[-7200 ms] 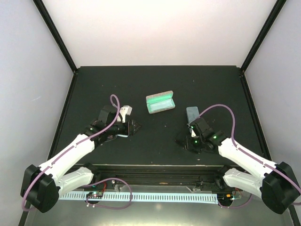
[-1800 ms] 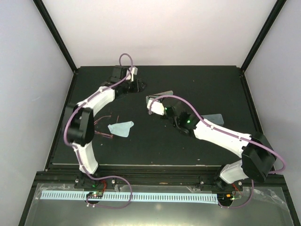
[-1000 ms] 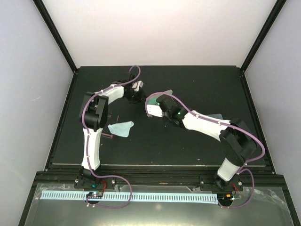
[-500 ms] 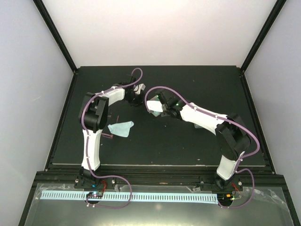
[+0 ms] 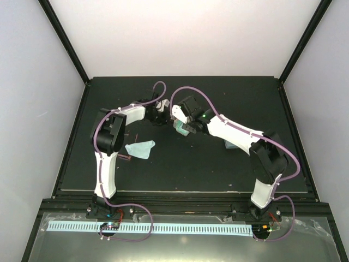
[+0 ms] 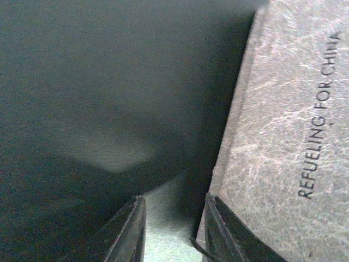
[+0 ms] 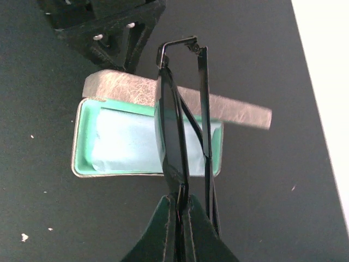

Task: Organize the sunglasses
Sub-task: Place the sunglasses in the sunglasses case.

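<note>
My right gripper (image 7: 181, 197) is shut on the black sunglasses (image 7: 169, 136), holding them folded and on edge just above the open beige-grey case (image 7: 79, 136). The case has teal lining and a light blue cloth (image 7: 125, 142) inside. Its lid (image 7: 229, 109) stands up behind the glasses. My left gripper (image 7: 117, 41) is behind that lid. In the left wrist view the left gripper (image 6: 174, 199) has its jaws a little apart, one finger against the lid's edge (image 6: 283, 136). The reddish-pink sunglasses (image 5: 125, 157) lie partly hidden by the left arm.
A light blue cloth (image 5: 140, 148) lies on the black table left of centre. A blue-grey case (image 5: 232, 144) shows partly under the right forearm. Both arms (image 5: 234, 131) meet over the table's middle back, close together.
The right gripper has carried the black sunglasses left and back to hang over the open case. The left gripper has edged right towards the lid.
</note>
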Robot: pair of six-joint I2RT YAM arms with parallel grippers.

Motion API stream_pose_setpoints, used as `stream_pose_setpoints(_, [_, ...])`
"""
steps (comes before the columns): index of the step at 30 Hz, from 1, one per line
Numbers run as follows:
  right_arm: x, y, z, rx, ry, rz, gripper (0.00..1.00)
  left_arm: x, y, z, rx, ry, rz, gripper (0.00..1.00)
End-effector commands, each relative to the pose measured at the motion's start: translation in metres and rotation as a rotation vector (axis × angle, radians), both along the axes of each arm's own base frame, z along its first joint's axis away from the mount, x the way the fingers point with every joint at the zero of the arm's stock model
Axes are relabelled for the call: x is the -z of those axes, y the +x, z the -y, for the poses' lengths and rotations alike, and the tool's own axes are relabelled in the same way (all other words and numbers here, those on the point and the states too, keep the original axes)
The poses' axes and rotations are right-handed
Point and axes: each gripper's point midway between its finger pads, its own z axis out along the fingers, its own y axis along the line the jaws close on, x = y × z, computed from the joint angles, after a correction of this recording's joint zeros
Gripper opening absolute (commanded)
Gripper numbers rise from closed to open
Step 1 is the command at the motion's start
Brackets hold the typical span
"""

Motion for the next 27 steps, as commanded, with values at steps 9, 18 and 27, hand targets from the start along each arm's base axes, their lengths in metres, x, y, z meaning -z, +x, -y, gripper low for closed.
stream_pose_setpoints(9, [0.010,0.013,0.032,0.363,0.033,-0.029,0.01,0.022,-0.028,0.030,0.066,-0.054,-0.066,0.31])
stream_pose_setpoints(18, [0.013,0.020,0.031,0.515,0.095,-0.081,0.01,0.025,-0.028,0.030,0.066,-0.051,-0.068,0.31])
stream_pose_setpoints(27, [0.017,0.036,0.025,0.628,0.136,-0.112,0.01,0.022,-0.028,0.027,0.060,-0.035,-0.058,0.31])
